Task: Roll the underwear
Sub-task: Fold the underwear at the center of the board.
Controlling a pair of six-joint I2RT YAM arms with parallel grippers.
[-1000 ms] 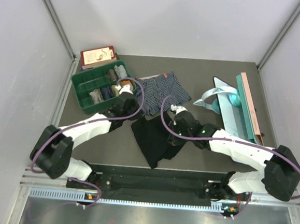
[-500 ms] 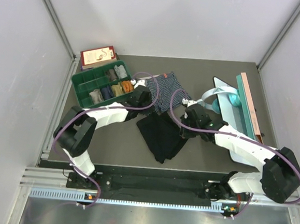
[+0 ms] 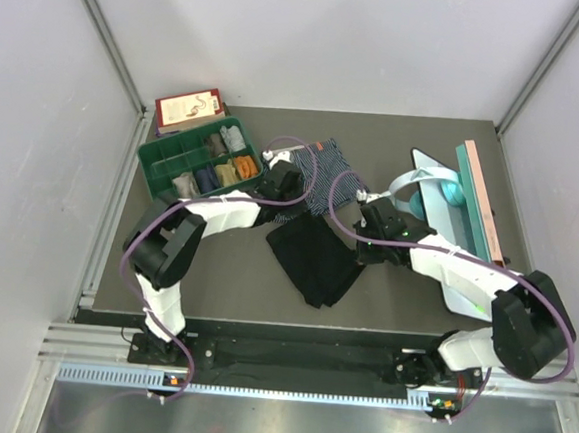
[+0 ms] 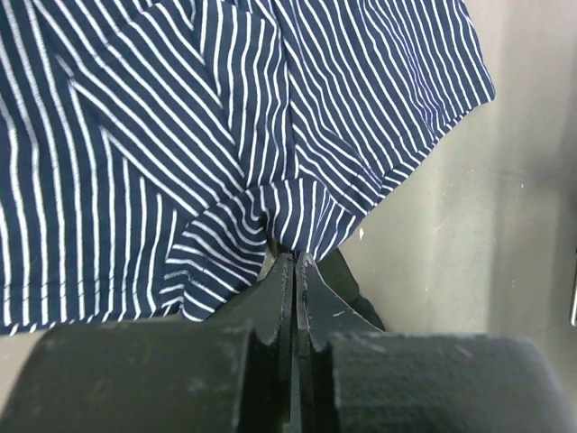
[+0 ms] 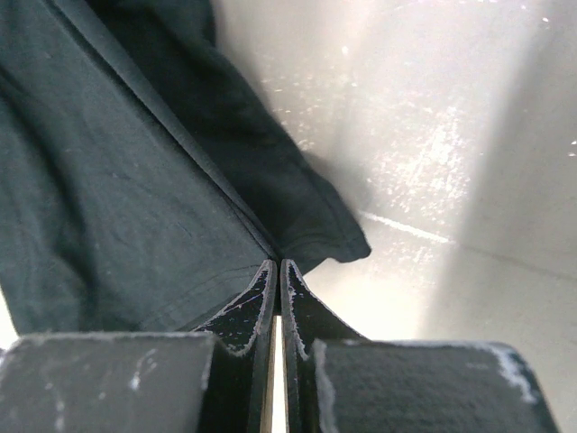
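Two light, limp pieces of cloth, nothing stiff or breakable: black briefs point(image 3: 311, 260) spread near the middle of the counter point(image 3: 395, 145), striped briefs point(image 3: 323, 167) just beyond, touching or slightly overlapping at the far-left corner of the black briefs. Likely to sag, crease and drag along the surface rather than slide cleanly. Hardly any weight, but apt to bunch if pulled from a single point. Best taken at a hem or corner, on the thicker stitched fabric, with two holds set apart along one edge for a straight start to the roll.

Left claw point(image 4: 296, 260): clenched tight, tip tucked under the near hem of the striped briefs, with a dark scrap of cloth showing just right of the tip. Judged to be nipping a corner of the black briefs, though with too little visible for certainty.

Right claw point(image 5: 278, 263): likewise pressed shut, with a seam of the black briefs running straight into the tip and a loose corner lying just past it on bare counter. Read as a pinch on that right-hand edge.

Seen from above: black briefs spanning the gap between both claws, left claw at the far-left corner, right claw at the right edge. Striped briefs lying flat farther back, just right of the green tray point(image 3: 145, 163), not yet rolled.
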